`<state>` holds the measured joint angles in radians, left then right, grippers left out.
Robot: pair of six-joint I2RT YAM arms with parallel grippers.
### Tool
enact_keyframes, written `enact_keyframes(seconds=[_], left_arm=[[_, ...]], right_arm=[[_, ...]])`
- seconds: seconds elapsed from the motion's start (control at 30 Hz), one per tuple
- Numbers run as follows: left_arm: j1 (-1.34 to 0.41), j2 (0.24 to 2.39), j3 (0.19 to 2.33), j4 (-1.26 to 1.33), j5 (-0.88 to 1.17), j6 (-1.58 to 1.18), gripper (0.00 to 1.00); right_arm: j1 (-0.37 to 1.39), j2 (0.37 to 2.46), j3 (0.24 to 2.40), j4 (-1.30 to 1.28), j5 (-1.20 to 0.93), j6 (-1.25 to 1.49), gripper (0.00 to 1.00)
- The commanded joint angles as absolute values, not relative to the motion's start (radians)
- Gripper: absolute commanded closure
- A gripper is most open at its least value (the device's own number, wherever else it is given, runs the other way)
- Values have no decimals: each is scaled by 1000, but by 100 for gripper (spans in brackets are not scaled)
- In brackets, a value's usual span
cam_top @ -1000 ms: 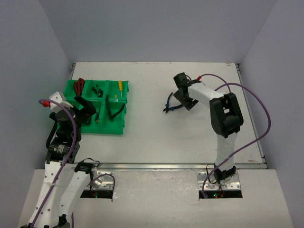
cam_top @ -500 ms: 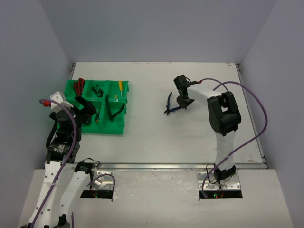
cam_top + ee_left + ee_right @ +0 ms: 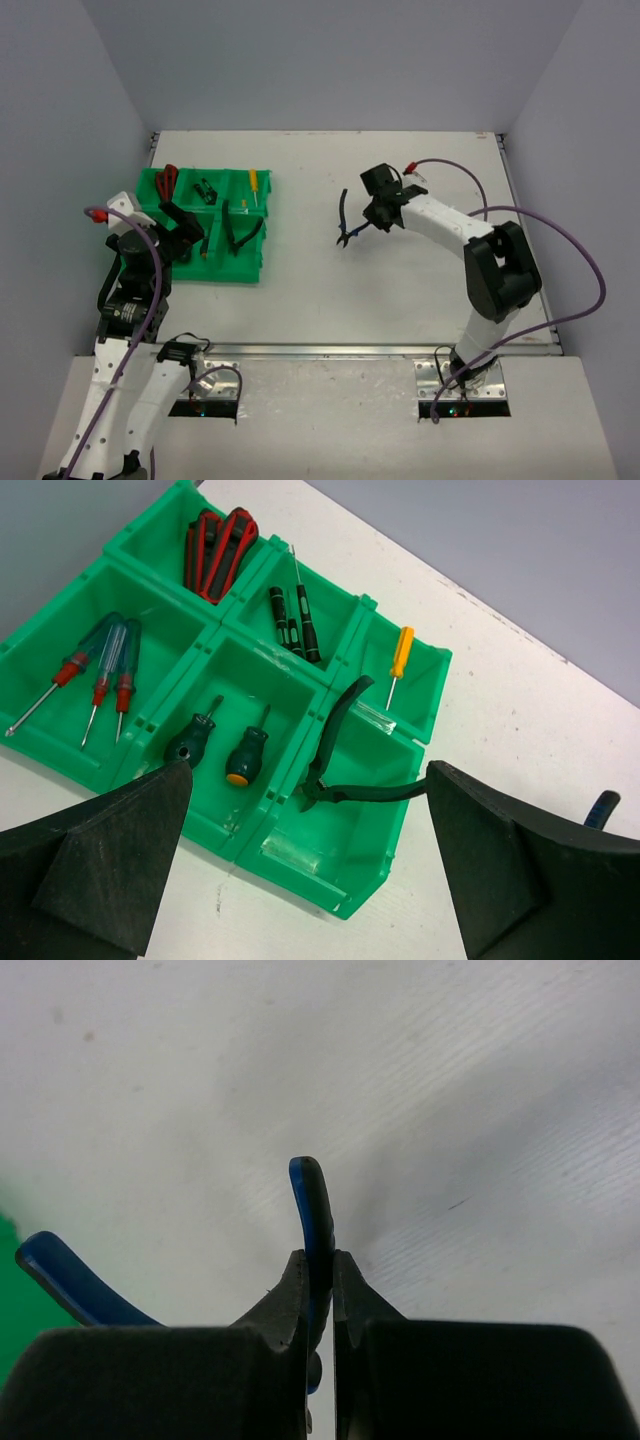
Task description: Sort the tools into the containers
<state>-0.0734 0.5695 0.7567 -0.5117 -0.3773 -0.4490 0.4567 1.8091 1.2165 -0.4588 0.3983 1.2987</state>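
My right gripper (image 3: 365,222) (image 3: 318,1260) is shut on one handle of the blue-handled pliers (image 3: 343,212) (image 3: 312,1205), near the table's middle. The other blue handle (image 3: 70,1285) splays out to the left. The green container tray (image 3: 248,272) (image 3: 330,895) stands at the left. It holds red utility knives, black screwdrivers (image 3: 295,620), a yellow screwdriver (image 3: 400,655), red-collared screwdrivers (image 3: 105,670), two stubby screwdrivers (image 3: 215,745) and green-handled pliers (image 3: 345,760). My left gripper (image 3: 185,235) (image 3: 308,780) hangs open over the tray's near edge, holding nothing.
The white table (image 3: 400,290) is closed in by grey walls on the left, the back and the right. A metal strip (image 3: 350,350) runs along its near edge. Purple cables (image 3: 560,250) loop off the right arm.
My right gripper has shut on the blue pliers, turned them and carried them a little to the left. The right arm's elbow swung right. The left arm stayed still.
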Motion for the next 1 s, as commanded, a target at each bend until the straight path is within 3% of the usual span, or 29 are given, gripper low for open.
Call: enact_keyframes(seconds=[0.0,0.23,0.57,0.7,0.97], left_arm=[[-78,565,756,-464,-387,-445,0],[-75,541,759,-482,-437,-467,0],[-71,483,759,-495,-490,-485,0],[-71,483,761,-495,-483,-483,0],[-71,470,764,-499,-486,-488,0]], right_arm=[[585,1687,1261,-398,539,1277,100],[754,1703,1375,-485,697,1345,100],[970,1939,1776,-619,876,1347,100],[1016,2054,1923,-595,900,1268,100],[1073,2171,1981,-341,898,1072,100]])
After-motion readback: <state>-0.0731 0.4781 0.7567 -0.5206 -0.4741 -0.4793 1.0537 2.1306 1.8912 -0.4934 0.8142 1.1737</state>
